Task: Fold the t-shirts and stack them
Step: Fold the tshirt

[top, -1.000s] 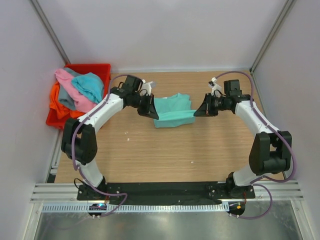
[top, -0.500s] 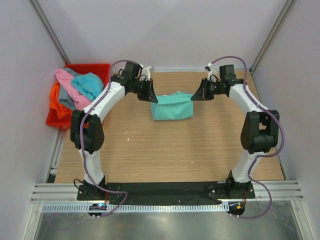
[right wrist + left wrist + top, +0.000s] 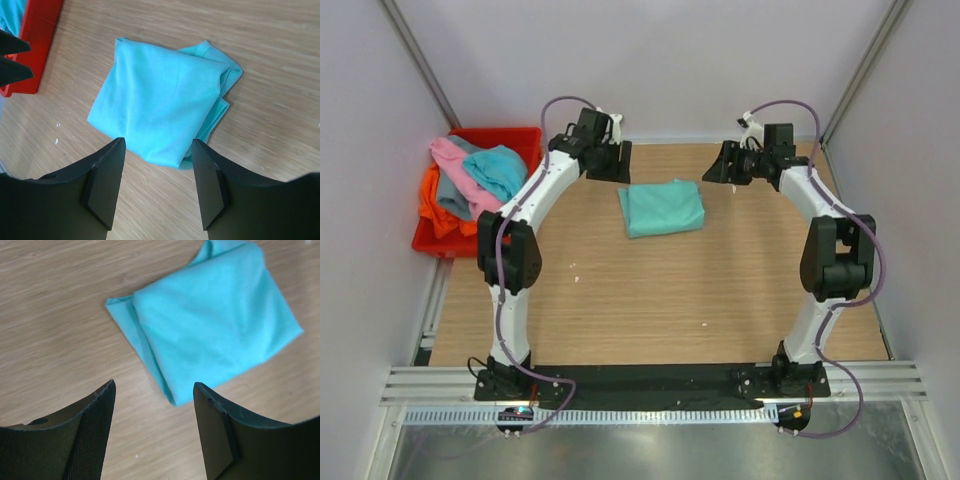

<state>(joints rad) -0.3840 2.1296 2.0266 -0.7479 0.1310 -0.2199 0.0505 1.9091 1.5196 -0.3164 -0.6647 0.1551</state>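
Mint green t-shirt (image 3: 661, 208) sits folded flat on the table (image 3: 620, 300), far centre. We see left gripper (image 3: 613, 164) and right gripper (image 3: 725, 163) either side of it, jaws apart, empty, not touching the cloth.

Two matching arms, white shells with black joints, cabled in purple.
The left arm (image 3: 535, 205) and right arm (image 3: 828, 215) are found to be built of white shell links joined by bulky black joint housings. A purple cable (image 3: 565, 98) is routed along the outside of each arm, looped near the wrist and led down to the base. Both bases are bolted to a black mounting plate (image 3: 650, 378). A small white fitting is noted at each wrist. The left fingers (image 3: 87, 435) and right fingers (image 3: 106, 182) are matte black, broad and wedge-shaped; a fine gridded texture is observed on one left finger.
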